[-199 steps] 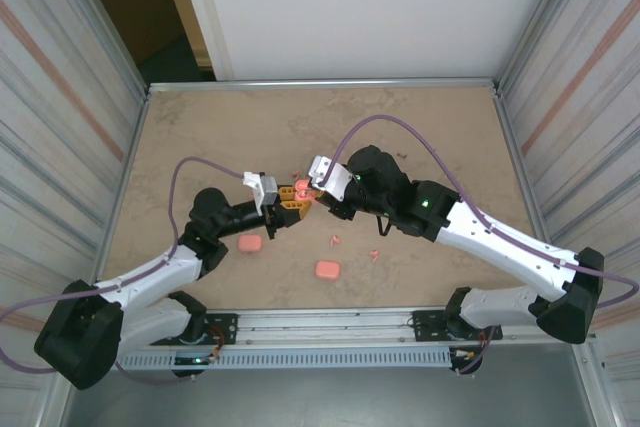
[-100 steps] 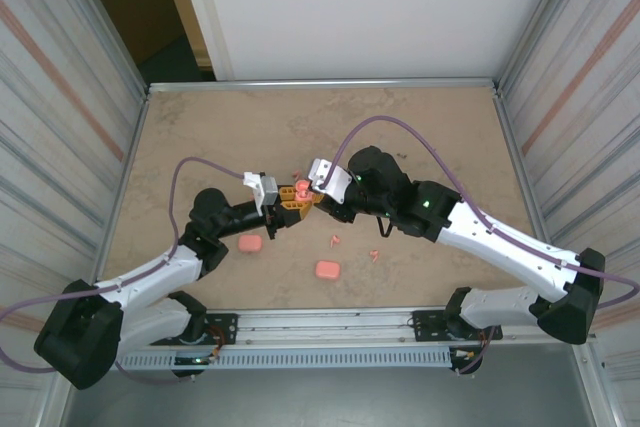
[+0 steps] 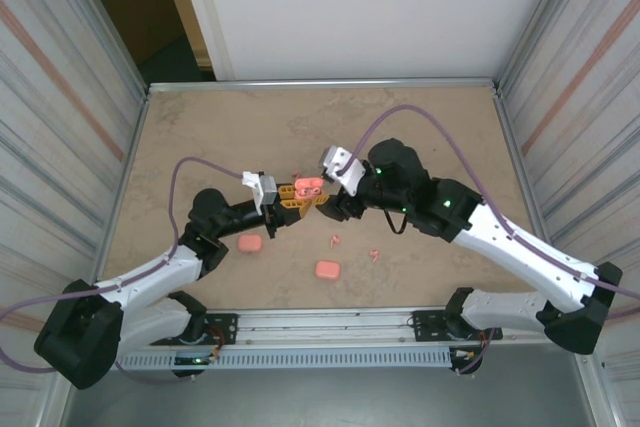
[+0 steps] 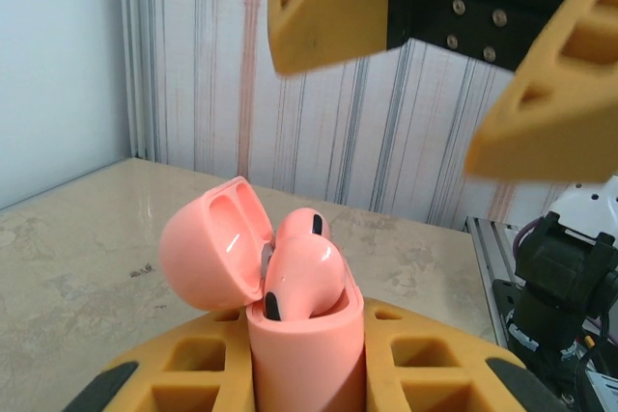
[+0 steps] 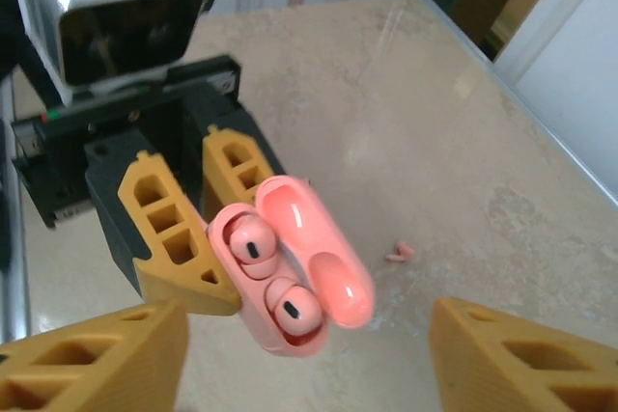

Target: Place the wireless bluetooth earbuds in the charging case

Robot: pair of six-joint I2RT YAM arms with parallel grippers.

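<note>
Over the table [image 3: 200, 137] your left gripper [image 3: 297, 194] pinches the open case [image 3: 308, 185], two earbuds [image 5: 253, 246] seated, right gripper [image 5: 309, 335] spread just clear; loose earbuds [image 3: 337, 240] below not yet cased.

No writing, label, brand, number or sign can be read in any view. The case [image 5: 328, 267] is plain pink with no marking, the earbuds are pink with black patches, and the desk [image 3: 420, 127] bears no print.
</note>
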